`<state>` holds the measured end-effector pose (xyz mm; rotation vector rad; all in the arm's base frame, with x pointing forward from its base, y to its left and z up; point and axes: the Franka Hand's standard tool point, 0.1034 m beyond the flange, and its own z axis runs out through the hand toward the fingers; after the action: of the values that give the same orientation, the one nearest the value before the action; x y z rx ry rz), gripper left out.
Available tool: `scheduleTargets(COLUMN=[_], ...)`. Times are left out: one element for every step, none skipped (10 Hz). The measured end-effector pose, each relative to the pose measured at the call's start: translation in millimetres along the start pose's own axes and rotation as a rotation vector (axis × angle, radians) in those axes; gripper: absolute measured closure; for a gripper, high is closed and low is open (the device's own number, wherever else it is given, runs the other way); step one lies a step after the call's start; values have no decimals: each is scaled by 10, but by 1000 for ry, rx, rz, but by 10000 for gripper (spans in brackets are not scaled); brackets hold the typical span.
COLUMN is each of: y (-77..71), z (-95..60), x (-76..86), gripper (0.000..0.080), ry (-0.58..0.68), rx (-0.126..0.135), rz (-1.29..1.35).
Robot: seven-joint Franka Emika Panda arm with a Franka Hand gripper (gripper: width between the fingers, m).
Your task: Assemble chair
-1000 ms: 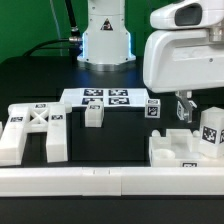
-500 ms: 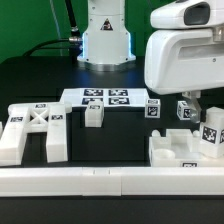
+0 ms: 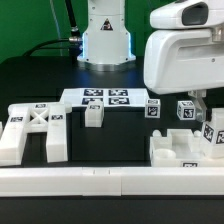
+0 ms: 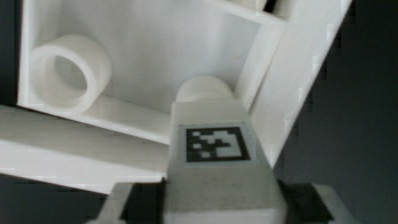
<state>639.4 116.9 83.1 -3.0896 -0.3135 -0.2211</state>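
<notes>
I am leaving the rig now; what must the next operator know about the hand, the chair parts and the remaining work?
Hand: around the upright white plastic leg with a square tag, jaws closed on its sides.
Parts: leg is at the chunky white plastic seat piece, exterior view's right. White X-braced plastic frame and small white plastic block lie apart, exterior view's left.
Done: leg stands in the seat piece's corner hole, partly screwed in.
Left: finish screwing in the leg, join the other parts.
</notes>
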Motion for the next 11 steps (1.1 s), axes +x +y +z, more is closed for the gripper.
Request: scheduleTargets(y=[7,0,-6,-4,-1,0,-34,-53,-66,-83,-87], z=[5,7,8,9,10,12,21,26,28,30,27], x=[-6,-8,-9,-9,-10,-11,-16,-16,-14,-14,-12], gripper=[511,511,511,510,510,509,509,509,509,509,509], ry=[1,1,-1,-3,-5,-7,-12,-13,-15,-16,-20], rx=[15,17,24,24,27,31,29,26,22,22,24], rz=[149,259,373,510,616,742,895,1007,1085,1199,1301])
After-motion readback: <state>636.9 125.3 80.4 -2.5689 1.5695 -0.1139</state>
